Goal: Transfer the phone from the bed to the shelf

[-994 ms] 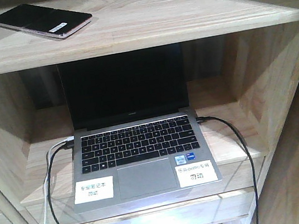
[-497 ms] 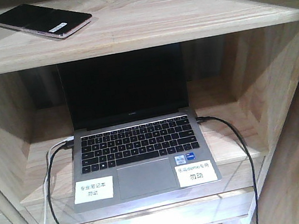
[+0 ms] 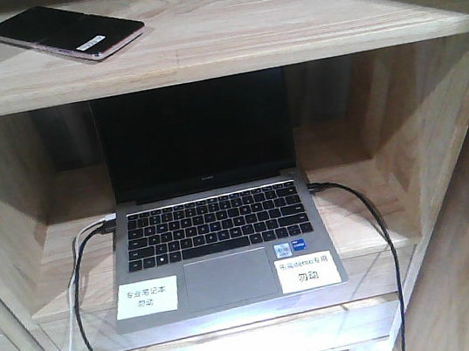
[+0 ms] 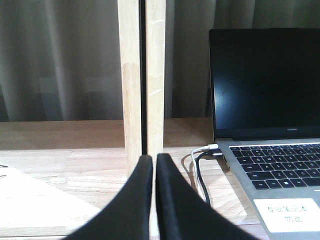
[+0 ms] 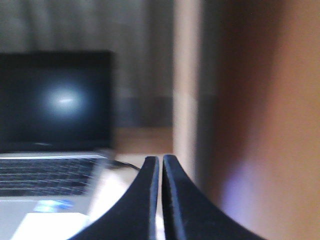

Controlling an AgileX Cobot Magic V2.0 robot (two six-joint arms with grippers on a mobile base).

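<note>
The phone [image 3: 65, 31], a glossy black slab with a pinkish rim and a white sticker, lies flat on the top board of the light wooden shelf [image 3: 283, 27], at its left end. No gripper touches it. My left gripper [image 4: 154, 159] is shut and empty, low in front of a shelf upright, left of the laptop. In the blurred right wrist view my right gripper [image 5: 160, 160] is also shut with nothing held, just right of the laptop beside a wooden side wall. Neither gripper appears in the front view. The bed is out of view.
An open grey laptop [image 3: 218, 240] sits in the compartment below the phone, with cables [image 3: 78, 278] plugged in on both sides and hanging over the front edge. Twin wooden uprights [image 4: 142, 75] stand before the left gripper. Grey curtains hang behind the shelf.
A dark shape at the right edge of the front view has dropped out of sight. The phone and laptop have not moved.
</note>
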